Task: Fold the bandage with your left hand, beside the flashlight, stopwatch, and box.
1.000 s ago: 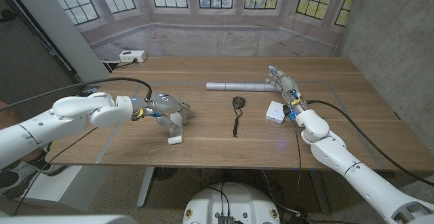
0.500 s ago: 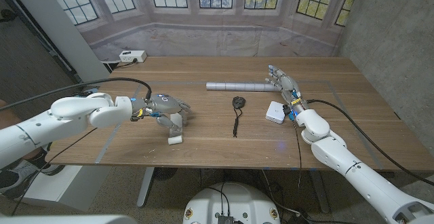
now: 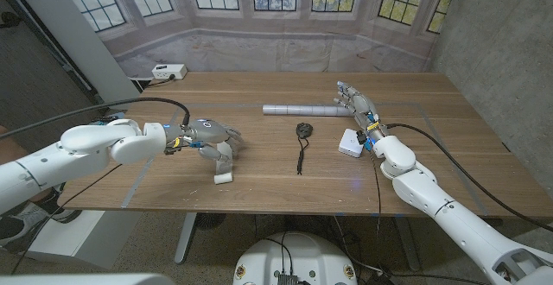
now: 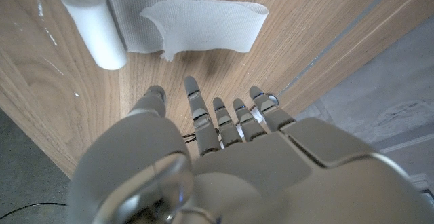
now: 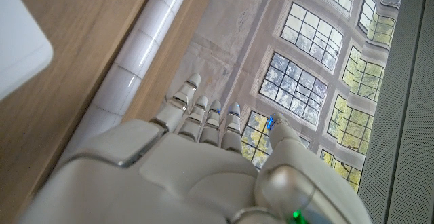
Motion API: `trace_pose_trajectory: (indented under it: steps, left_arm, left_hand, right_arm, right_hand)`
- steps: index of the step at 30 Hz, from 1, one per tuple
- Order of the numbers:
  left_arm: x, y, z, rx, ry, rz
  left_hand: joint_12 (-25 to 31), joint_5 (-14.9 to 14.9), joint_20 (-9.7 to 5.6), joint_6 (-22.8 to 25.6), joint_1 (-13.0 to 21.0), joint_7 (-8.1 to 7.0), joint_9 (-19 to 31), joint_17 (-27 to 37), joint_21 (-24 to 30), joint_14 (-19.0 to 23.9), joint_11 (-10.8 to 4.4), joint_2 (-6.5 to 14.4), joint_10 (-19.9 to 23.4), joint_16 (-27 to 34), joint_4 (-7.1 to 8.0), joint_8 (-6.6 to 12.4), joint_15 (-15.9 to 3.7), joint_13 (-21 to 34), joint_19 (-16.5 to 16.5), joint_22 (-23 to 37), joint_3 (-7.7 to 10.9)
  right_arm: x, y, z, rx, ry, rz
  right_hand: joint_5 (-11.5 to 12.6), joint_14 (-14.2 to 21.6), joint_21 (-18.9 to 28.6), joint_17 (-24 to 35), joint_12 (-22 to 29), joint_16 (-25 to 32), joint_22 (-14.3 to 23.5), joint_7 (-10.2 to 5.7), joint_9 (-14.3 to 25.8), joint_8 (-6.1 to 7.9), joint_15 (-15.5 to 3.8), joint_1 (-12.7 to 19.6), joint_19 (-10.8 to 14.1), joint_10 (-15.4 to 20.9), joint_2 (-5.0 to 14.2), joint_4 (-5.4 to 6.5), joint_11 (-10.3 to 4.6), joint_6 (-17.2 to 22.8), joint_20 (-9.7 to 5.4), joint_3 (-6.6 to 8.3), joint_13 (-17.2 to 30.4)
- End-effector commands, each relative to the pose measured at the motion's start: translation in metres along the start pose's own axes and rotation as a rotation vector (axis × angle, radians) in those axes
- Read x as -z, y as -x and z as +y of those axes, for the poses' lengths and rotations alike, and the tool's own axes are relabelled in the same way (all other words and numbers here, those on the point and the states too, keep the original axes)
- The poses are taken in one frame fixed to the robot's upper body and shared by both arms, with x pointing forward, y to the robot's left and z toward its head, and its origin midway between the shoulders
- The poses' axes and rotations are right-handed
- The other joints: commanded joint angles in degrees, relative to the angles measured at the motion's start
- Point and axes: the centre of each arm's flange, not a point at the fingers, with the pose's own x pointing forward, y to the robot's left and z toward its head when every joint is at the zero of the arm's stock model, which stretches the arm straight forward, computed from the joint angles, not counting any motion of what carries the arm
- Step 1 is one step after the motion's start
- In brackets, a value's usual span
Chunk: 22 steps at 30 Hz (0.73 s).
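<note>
Wooden counter (image 3: 259,168): bandage (image 4: 183,26) sits near the front edge, loose end doubled back over itself. My left hand (image 3: 206,135) has barely shifted, hovering just above it, fingers apart, gripping nothing. Fold looks done. Right hand (image 3: 358,105) open by the flashlight (image 3: 302,110).

White bandage (image 4: 196,24), woven mesh texture. Silver-grey flashlight (image 3: 302,110). Black stopwatch (image 3: 303,130) with black cord. White box (image 3: 350,142). Brown wood-grain worktop (image 3: 259,177). Both hands grey: left hand (image 3: 207,135), right hand (image 3: 357,104).
</note>
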Motion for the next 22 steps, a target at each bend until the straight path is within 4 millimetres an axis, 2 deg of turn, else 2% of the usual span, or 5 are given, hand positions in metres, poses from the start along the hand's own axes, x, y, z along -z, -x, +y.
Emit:
trace_pose_trajectory:
  steps: [1, 7, 22]
  left_arm:
    - [0.003, -0.0012, 0.0042, -0.039, 0.032, 0.031]
    - [0.0022, -0.0044, 0.0058, -0.058, 0.051, 0.041]
    - [0.004, -0.0091, 0.005, -0.111, 0.101, 0.089]
  left_hand:
    - [0.4, 0.3, 0.04, -0.1, -0.3, 0.25, 0.1, 0.3, 0.2, 0.1, 0.6, 1.1, 0.3, 0.4, 0.82, -0.18, 0.4, 0.3, -0.2, 0.2, 0.25]
    - [0.5, 0.3, 0.08, 0.2, -0.9, 0.42, 0.1, 0.3, 0.3, 0.2, 0.72, 1.4, 0.5, 0.4, 1.18, -0.23, 0.47, 0.3, -0.1, 0.2, 0.32]
    - [0.6, 0.4, 0.13, 0.6, -1.7, 0.82, 0.1, 0.1, 0.3, 0.3, 0.75, 1.5, 0.6, 0.3, 1.42, -0.46, 0.6, 0.3, -0.1, 0.2, 0.54]
  right_arm:
    - [-0.0002, -0.0069, 0.001, -0.014, 0.001, 0.001]
    - [-0.0011, -0.0079, -0.0024, -0.014, 0.004, -0.001]
    - [0.0024, -0.0119, -0.0041, -0.021, 0.0, 0.005]
  right_hand:
    - [0.0, 0.4, 0.0, 0.1, -0.1, 0.0, 0.3, -0.16, 0.2, -0.03, -0.82, 0.4, 0.0, 0.2, -0.21, -0.06, -0.17, 0.5, -1.21, -0.03, 0.3]
    - [0.0, 0.4, 0.0, 0.1, 0.0, -0.1, 0.3, -0.05, 0.2, -0.01, -0.72, 0.5, 0.0, 0.3, -0.22, -0.08, 0.19, 0.5, -1.11, -0.02, 0.3]
    - [0.0, 0.4, 0.0, 0.1, -0.1, 0.0, 0.3, -0.16, 0.2, -0.03, -0.8, 0.4, 0.0, 0.2, -0.23, -0.04, -0.21, 0.5, -1.22, -0.05, 0.3]
